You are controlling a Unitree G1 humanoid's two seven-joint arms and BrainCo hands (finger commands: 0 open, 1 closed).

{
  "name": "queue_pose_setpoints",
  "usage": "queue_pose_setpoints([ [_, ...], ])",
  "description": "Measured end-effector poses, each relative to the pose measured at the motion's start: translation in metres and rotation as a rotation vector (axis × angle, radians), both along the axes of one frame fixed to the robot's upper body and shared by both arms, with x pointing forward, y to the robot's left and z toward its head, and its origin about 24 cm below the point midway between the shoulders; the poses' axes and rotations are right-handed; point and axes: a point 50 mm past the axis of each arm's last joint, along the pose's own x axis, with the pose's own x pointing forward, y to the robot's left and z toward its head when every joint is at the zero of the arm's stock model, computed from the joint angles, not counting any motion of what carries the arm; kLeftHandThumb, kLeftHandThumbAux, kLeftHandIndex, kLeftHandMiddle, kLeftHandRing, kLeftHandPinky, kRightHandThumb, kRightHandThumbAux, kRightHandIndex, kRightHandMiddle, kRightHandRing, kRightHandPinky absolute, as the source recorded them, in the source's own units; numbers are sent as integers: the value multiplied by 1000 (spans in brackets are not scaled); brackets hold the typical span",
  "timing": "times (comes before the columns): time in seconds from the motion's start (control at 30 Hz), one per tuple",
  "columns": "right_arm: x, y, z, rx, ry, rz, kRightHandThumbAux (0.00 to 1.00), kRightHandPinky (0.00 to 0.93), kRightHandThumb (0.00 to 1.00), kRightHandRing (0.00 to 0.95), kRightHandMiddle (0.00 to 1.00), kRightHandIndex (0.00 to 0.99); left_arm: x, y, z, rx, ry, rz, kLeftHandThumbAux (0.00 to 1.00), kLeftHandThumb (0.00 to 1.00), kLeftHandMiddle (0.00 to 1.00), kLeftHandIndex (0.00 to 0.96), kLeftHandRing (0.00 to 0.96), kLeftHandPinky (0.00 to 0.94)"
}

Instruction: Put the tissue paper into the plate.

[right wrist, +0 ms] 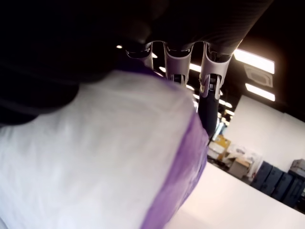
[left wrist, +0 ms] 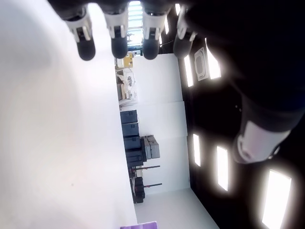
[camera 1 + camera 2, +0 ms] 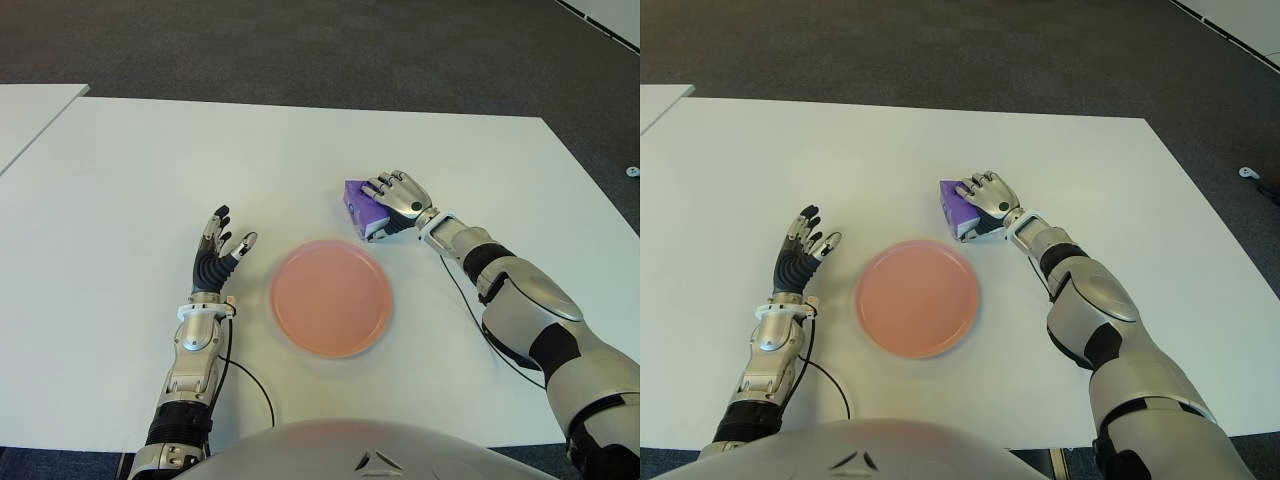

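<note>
A round, smooth pink plate (image 3: pixel 331 298) lies nearest on the matte white table (image 3: pixel 120 180). Left of it the left hand (image 3: pixel 218 250) shows, fingers spread, holding nothing. Just beyond the plate, the right hand (image 3: pixel 398 200) wraps the soft purple-and-white tissue pack (image 3: pixel 357 204).

floor: dark grey carpet (image 3: pixel 300 45) | furniture: white table (image 3: pixel 130 170), second white table (image 3: pixel 25 115) at left
</note>
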Motion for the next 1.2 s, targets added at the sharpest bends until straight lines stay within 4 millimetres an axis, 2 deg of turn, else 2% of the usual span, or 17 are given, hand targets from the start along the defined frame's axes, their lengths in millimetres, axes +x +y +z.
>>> queue_pose_setpoints([
  [0.17,-1,4,-2,37,-23,-19,661,736,946,532,496,372,0,0,1,0,-4,4,604,0,0,0,0,0],
  [0.37,-3,6,-4,75,-43,-25,661,803,950,533,504,376,0,1,1,1,-3,10,597,0,0,0,0,0],
  [1.2,-11,7,-12,229,-63,-80,659,813,953,530,508,379,1,6,5,3,-3,31,610,0,0,0,0,0],
])
